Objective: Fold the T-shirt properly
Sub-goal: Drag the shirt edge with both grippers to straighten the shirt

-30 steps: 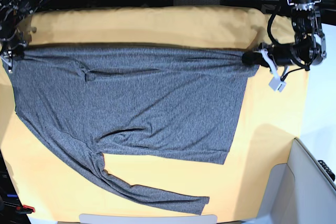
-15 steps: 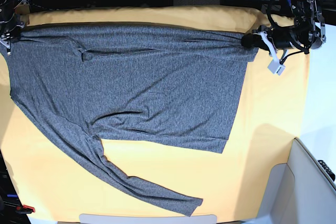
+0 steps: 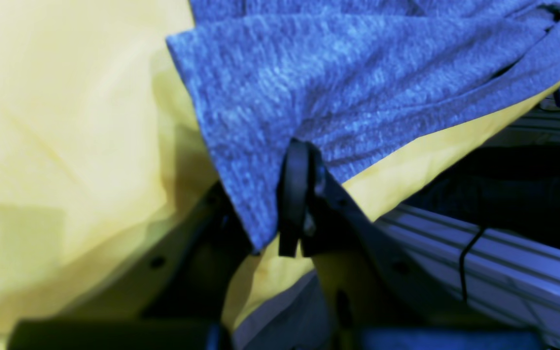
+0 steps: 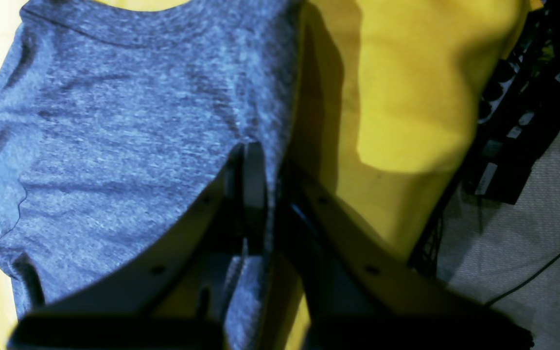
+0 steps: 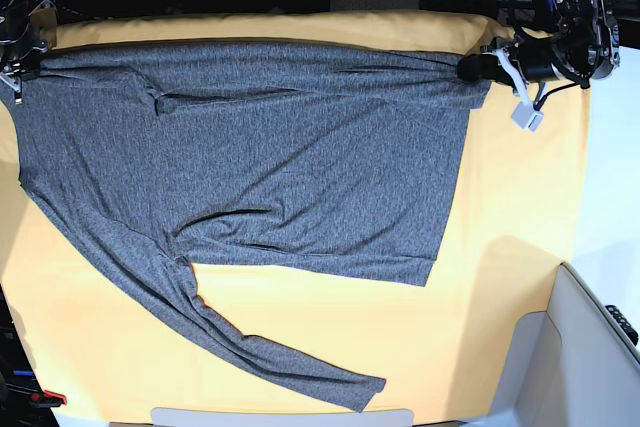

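The heathered dark grey, long-sleeved knit T-shirt (image 5: 260, 157) lies spread across the yellow-orange cloth (image 5: 500, 277) that covers the desk, its far edge drawn in a nearly straight line along the back of the cloth, its body fairly flat with shallow wrinkles, and one long sleeve (image 5: 270, 352) trailing diagonally toward the near edge. The step in hand looks like stretching and laying the garment out before any fold is made: it is held taut by two far corners, not yet doubled over. The next move probably calls for setting that far edge down flat, letting go, and then taking the loose sleeve or a side edge to bring it over the body. The left hand (image 5: 472, 68), at the base view's right, is clenched on the shirt's far corner; its wrist view shows fabric pinched between closed fingers (image 3: 295, 194). The right hand (image 4: 255, 170), at the base view's left edge, is likewise clamped on the opposite far corner.
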You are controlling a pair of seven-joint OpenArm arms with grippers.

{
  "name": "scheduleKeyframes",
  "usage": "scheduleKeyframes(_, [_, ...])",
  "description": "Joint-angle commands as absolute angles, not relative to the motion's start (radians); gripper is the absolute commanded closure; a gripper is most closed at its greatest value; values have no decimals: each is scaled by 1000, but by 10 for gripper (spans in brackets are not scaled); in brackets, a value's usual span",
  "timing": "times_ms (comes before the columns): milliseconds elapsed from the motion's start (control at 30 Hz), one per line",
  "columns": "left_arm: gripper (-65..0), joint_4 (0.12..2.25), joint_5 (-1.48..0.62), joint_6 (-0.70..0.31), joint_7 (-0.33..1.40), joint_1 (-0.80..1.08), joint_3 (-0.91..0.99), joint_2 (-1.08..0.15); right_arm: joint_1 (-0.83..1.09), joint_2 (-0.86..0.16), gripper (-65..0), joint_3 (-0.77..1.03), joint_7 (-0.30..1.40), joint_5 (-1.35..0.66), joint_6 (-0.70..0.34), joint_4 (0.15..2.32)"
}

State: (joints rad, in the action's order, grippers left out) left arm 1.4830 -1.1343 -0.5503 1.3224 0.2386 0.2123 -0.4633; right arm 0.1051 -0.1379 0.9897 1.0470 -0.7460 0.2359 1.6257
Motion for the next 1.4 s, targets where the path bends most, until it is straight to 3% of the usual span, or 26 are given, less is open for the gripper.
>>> scheduleKeyframes(0, [-4, 1489, -1087, -547, 1359, 252, 217, -478, 101, -160, 0, 995, 1017, -743, 231, 1639])
scheduleKeyframes(600, [-11, 1489, -1081, -549, 1326, 288, 214, -446, 97, -163, 0, 992, 1047, -743, 231, 1633])
scheduleKeyframes(867, [-181, 1489, -1081, -549, 1326, 288, 216, -449, 27, -180, -219, 998, 1239, -745, 231, 1445])
scheduleKeyframes(1367, [-185, 1489, -1081, -547, 1336, 306, 257, -450, 145, -197, -234, 1001, 1242, -785, 231, 1543])
